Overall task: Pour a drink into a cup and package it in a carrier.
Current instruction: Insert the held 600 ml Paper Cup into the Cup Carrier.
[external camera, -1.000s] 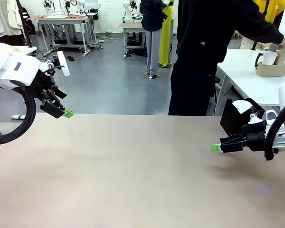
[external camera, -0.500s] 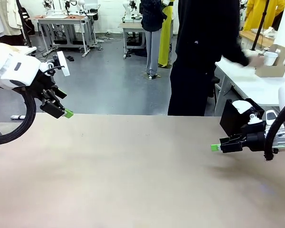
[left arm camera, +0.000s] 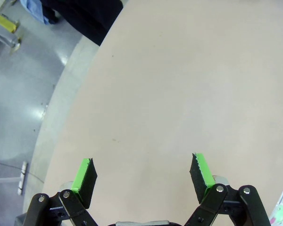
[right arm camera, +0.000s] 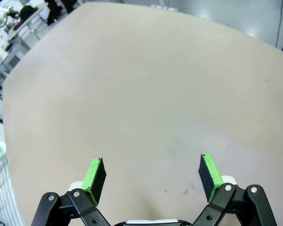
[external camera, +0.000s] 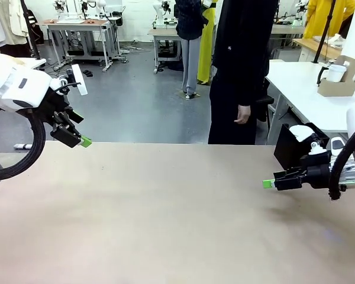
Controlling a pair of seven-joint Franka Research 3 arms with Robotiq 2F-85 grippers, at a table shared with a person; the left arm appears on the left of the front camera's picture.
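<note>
The brown cardboard carrier (external camera: 338,86) stands on a white side table (external camera: 302,94) at the far right, off my table, with a white cup (external camera: 335,72) in it. The jug with the dark drink is out of view. At the left edge of the beige table (external camera: 165,213), my left gripper (external camera: 83,142) hangs above the surface. In the left wrist view the left gripper (left arm camera: 144,172) is open over bare tabletop. My right gripper (external camera: 267,184) points left, low over the table's right side. It is open too, as the right gripper (right arm camera: 153,174) holds nothing.
A black box (external camera: 291,149) is mounted on my right wrist. A person in dark clothes (external camera: 242,65) stands at the far edge, one hand (external camera: 244,114) hanging down. Other tables and people stand farther back.
The person's arm, which reached out to the carrier on the side table, has drawn back and now hangs at their side. Both arms have stayed still.
</note>
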